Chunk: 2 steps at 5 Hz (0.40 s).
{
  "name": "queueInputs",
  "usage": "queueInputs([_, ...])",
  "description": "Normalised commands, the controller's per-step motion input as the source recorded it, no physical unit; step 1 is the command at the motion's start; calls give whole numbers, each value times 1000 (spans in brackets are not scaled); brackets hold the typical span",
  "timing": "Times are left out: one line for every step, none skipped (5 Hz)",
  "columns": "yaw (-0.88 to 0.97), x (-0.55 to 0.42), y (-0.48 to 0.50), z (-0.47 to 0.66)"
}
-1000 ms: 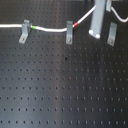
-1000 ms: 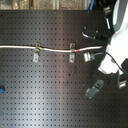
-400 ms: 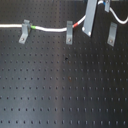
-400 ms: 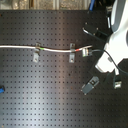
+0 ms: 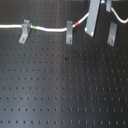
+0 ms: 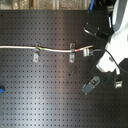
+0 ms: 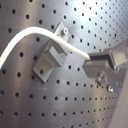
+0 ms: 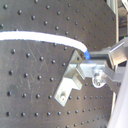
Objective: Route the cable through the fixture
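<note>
The white cable runs from the first exterior view's left through two grey clips, with a green band between them and a red band just past the second. My gripper is shut on the cable partway along it. The fixture stands apart to the first exterior view's right with no cable in it. In the second exterior view the cable runs to the gripper. Both wrist views show the cable crossing a fixture beside the fingers; whether it sits in the slot I cannot tell.
Everything stands on a black perforated board. The white arm body and its black hoses cover the board at the second exterior view's right. A small blue object lies at the second exterior view's left edge.
The gripper has shifted slightly with the cable still in it. The cable stays in the two left clips.
</note>
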Motion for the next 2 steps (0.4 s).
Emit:
queueInputs([100,24,84,256])
queueInputs([91,26,72,178])
